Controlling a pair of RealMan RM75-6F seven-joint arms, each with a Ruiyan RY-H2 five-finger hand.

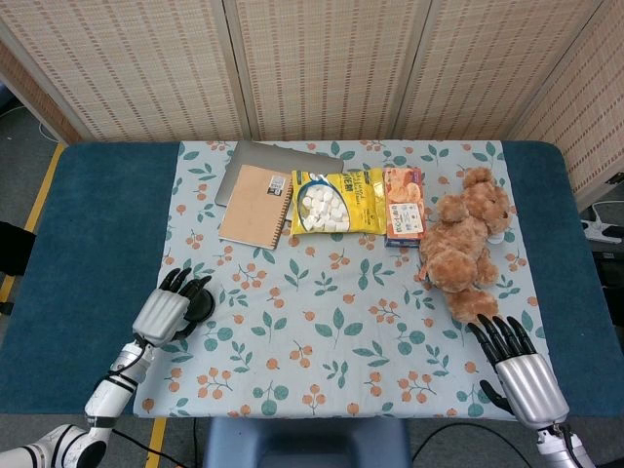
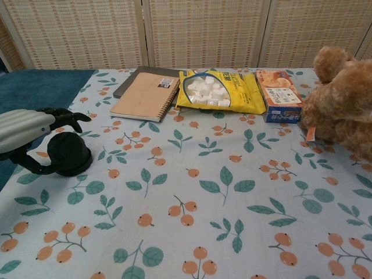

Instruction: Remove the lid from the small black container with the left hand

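I've got the left hand (image 2: pixel 26 131) at the counter's (image 1: pixel 88 214) left edge, fingers (image 2: pixel 67 115) arched over the small black container (image 2: pixel 70 154), thumb curled round its near side; lid's on, contact unclear. Back of cloth: notebook (image 1: pixel 256 203), marshmallow bag (image 1: pixel 336 202), snack box (image 1: pixel 404 206); teddy (image 1: pixel 468 244) at right. Right hand (image 1: pixel 522 375) rests w/ fingers spread, holding nothing.
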